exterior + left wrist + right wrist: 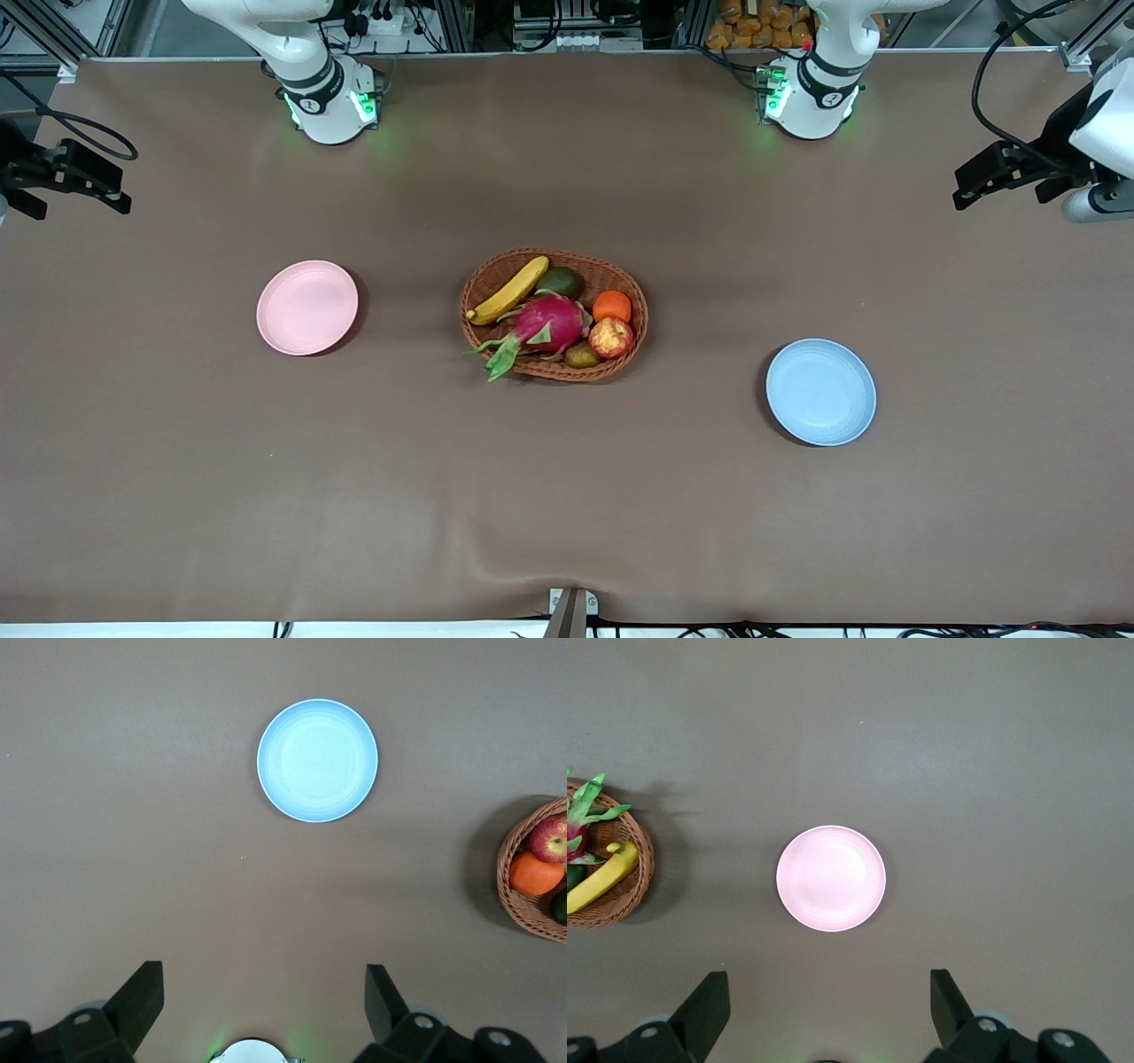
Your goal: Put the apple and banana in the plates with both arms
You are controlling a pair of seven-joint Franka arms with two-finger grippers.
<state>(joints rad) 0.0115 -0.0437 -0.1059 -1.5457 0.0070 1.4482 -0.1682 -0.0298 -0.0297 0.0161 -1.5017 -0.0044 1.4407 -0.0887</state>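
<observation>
In the front view, an oval wicker basket sat at the centre of the frame on the brown surface. The banana lay along the basket's upper-left rim, and the apple rested at its lower right, just below an orange. A pink dragon fruit filled the middle, with a dark green fruit above it and a small brownish fruit beside the apple. The pink plate lay bare at centre left, the blue plate bare at lower right. The right pincer hung at the frame's left edge and the left pincer at its right edge, both waiting off to the sides.

The left wrist view showed the left pincer spread wide at the bottom of the frame, holding nothing. The blue plate sat at upper centre, and the basket's edge showed at the right border with the apple and orange.

The right wrist view showed the right pincer likewise wide and holding nothing at the bottom. The pink plate lay at centre, and at the left border were the basket, the banana and the dragon fruit's green leaves.
</observation>
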